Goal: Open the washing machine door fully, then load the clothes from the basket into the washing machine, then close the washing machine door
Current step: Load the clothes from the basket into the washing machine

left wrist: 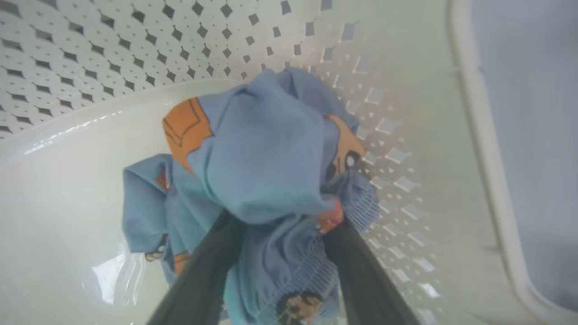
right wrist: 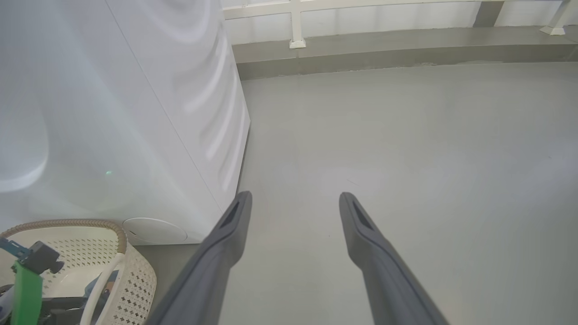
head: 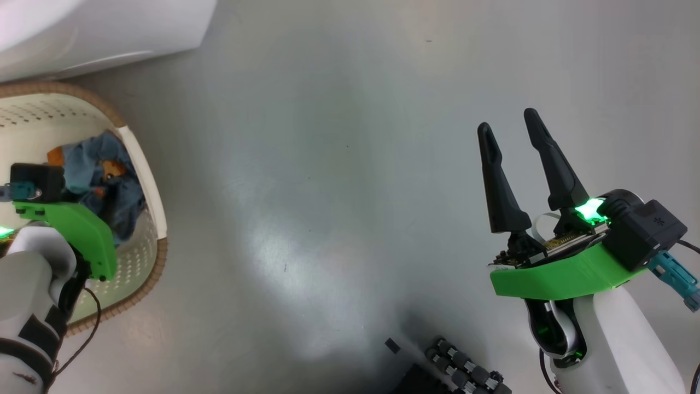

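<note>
The cream basket [head: 158, 257] with its brown rim stands on the floor at the left, below the white washing machine [head: 82, 33]. Inside it lie the clothes [head: 104, 169], light blue fabric with orange prints. My left arm reaches down into the basket. In the left wrist view my left gripper [left wrist: 282, 225] is open, its dark fingers [left wrist: 203, 271] straddling the bunched blue clothes [left wrist: 266, 158], tips hidden under the fabric. My right gripper [head: 508, 121] hangs open and empty over bare floor at the right. The washing machine door is out of view.
The right wrist view shows the machine's white side [right wrist: 113, 113], the basket [right wrist: 135, 271] at its foot and open grey floor [right wrist: 406, 135] up to a kerb with a white railing [right wrist: 295, 22]. My base's dark rollers [head: 459, 372] sit at the bottom of the head view.
</note>
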`<state>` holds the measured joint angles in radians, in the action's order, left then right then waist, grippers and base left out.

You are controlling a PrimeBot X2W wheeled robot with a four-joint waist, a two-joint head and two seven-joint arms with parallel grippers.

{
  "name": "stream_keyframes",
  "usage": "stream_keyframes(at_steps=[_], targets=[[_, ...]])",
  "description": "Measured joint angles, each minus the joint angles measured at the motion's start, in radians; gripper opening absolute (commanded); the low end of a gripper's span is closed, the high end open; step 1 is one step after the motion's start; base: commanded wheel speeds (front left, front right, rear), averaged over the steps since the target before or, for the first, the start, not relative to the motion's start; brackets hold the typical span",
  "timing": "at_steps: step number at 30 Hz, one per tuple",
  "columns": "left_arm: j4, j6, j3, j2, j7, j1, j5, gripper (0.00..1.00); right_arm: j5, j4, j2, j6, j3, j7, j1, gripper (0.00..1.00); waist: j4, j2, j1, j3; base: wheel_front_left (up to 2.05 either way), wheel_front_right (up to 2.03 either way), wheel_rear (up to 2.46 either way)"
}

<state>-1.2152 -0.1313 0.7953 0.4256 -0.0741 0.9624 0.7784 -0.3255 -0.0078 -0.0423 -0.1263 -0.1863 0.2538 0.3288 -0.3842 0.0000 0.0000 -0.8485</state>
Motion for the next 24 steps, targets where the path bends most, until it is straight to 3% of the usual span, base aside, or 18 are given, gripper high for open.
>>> stream_keyframes(at_steps=[1, 10, 24], targets=[[-0.003, 0.000, 0.004, 0.001, 0.001, 0.002, 0.004, 0.00, 0.000, -0.001, 0.000, 0.000, 0.000, 0.000, 0.000, 1.00, -0.002, 0.0000, 0.0000, -0.001, 0.00, 0.00, 0.00], [-0.021, 0.000, 0.032, 0.002, -0.002, 0.008, 0.033, 0.00, 0.000, -0.003, 0.000, 0.000, 0.001, 0.000, 0.000, 1.00, -0.003, 0.0000, 0.0000, 0.008, 0.00, 0.00, 0.00], [-0.016, 0.000, 0.032, -0.036, -0.105, -0.008, 0.124, 0.00, 0.015, 0.009, 0.000, 0.000, 0.030, 0.000, 0.000, 1.00, 0.047, 0.0000, 0.0000, 0.092, 0.00, 0.00, 0.00]])
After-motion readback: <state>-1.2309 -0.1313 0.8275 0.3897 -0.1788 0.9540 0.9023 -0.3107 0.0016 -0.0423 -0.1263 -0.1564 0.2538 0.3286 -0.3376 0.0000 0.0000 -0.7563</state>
